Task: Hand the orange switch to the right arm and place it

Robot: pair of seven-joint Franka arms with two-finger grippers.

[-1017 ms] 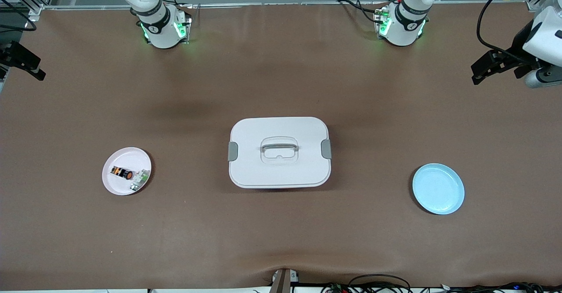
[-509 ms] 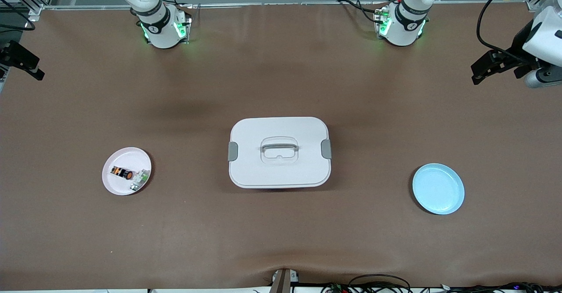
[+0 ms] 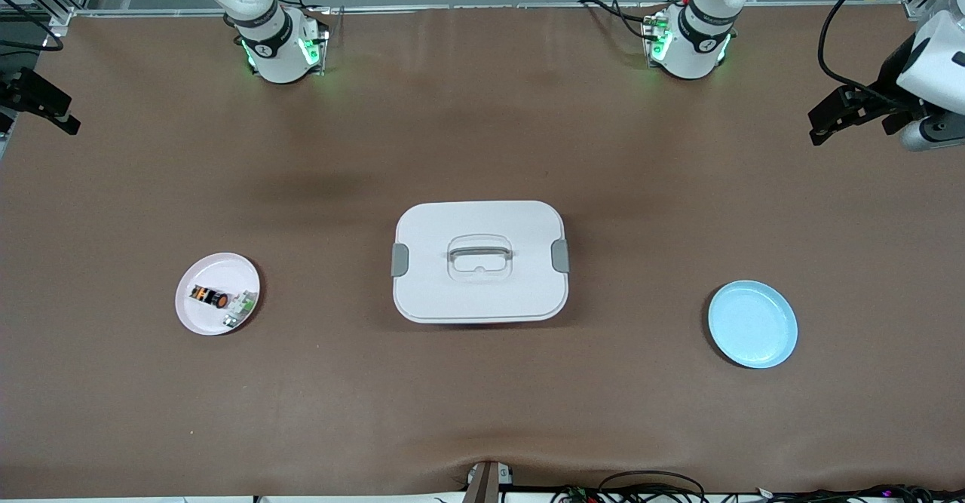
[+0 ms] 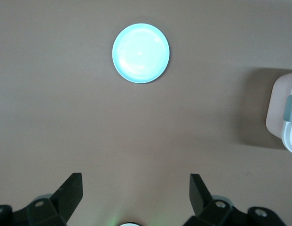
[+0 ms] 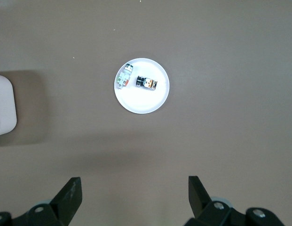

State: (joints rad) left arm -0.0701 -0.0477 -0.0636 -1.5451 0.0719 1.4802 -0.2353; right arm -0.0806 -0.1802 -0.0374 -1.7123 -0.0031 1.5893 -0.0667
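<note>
**Orange switch lies on the pink plate; both my grippers hang wide and hold nothing.**

Front view: the orange switch (image 3: 209,295) rests on the pink plate (image 3: 197,320) at lower left, beside a green part (image 3: 240,308); white lidded box (image 3: 479,262) at centre, blue plate (image 3: 752,324) bare at lower right. Left wrist view: my left gripper (image 4: 135,197) is spread wide over bare table. Right wrist view: my right gripper (image 5: 134,197) is spread wide too. The switch lies placed as the task wants, I judge.

A brown table (image 3: 482,133) surface is recorded throughout the frame. At centre, a white lidded box (image 3: 479,262) with grey side latches (image 3: 399,260) is noted. At lower left, a pale pink plate (image 3: 197,318) bears an orange-and-black switch (image 3: 209,296) and a white-and-green part (image 3: 240,308). At lower right, a light blue plate (image 3: 752,324) is observed.
</note>
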